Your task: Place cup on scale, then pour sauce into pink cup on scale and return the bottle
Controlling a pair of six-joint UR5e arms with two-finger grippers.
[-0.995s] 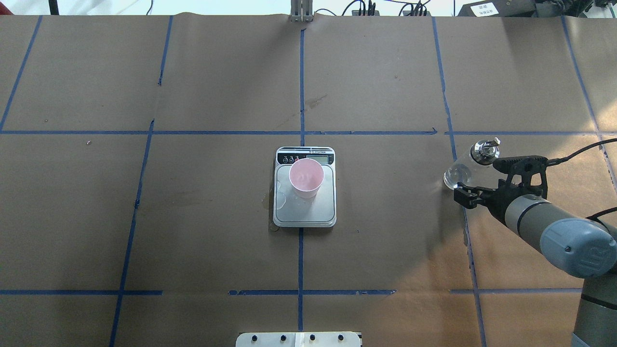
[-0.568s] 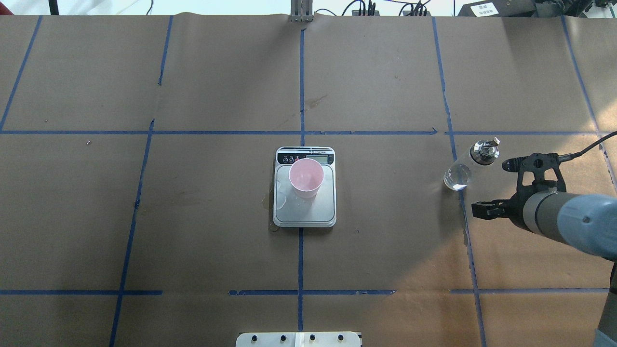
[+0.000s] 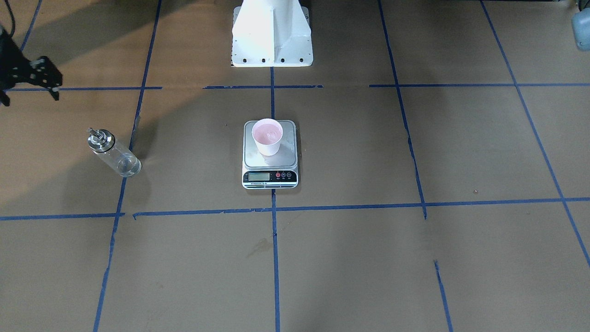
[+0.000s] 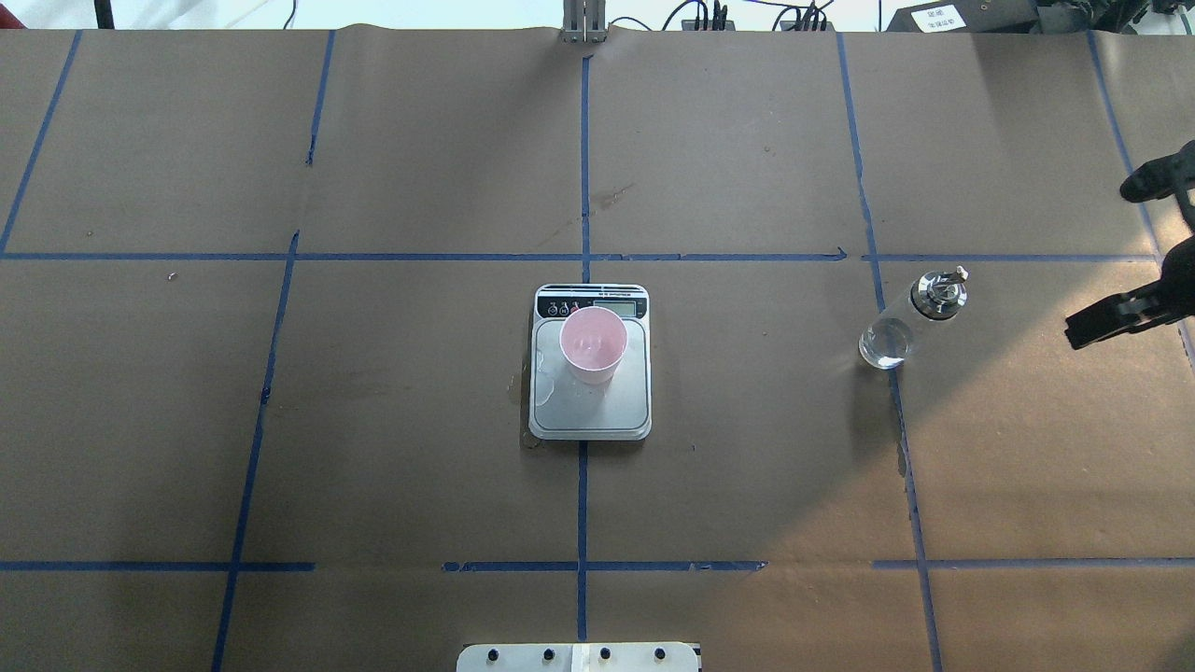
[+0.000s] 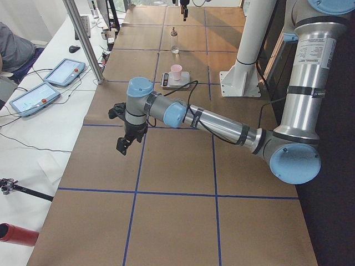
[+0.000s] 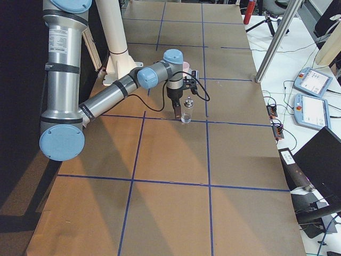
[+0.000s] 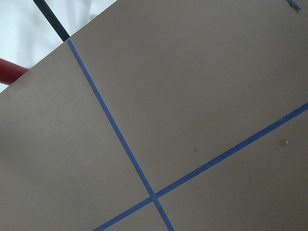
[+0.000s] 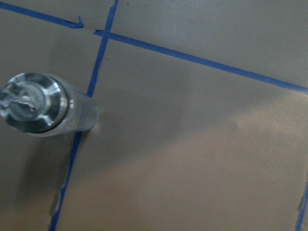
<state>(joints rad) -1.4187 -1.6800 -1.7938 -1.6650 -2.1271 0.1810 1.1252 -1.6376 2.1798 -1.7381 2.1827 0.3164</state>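
If judged from the right gripper (image 4: pixel 1099 266) outward, reads as the very end of the task's last step. Hangs there above the brown paper (image 4: pixel 747 467) near its right edge, fingers spread wide, gripping nothing, well apart from the glass pourer bottle (image 4: pixel 904 322). Finds that bottle upright on the paper, base on a blue tape line (image 4: pixel 910 448), shiny metal collar (image 4: pixel 936 294) and thin spout (image 4: pixel 954 274) on top, touched by nothing; looks clear right through, so probably little or nothing left inside. Farther toward the middle, shows the pale-pink paper cup (image 4: pixel 593 343) upright on the kitchen scale (image 4: pixel 597 415), about midway on the steel platform (image 4: pixel 629 378), with a faint wet-looking outline (image 4: pixel 549 373) on the platform just beside it, on the robot's left. Cannot tell what lies in the cup, nor read the display (image 4: pixel 619 307). As for the left gripper (image 5: pixel 121 133), caught only by the side camera, hanging above the paper toward its left end, well apart from scale, cup and bottle: wide open, with no object seen at it. Judged from all this: cup placed, pouring apparently over, bottle set down and let go. Calls for little next: lifting the right arm clear without brushing the spout, then perhaps checking the scale's reading before calling the task complete.
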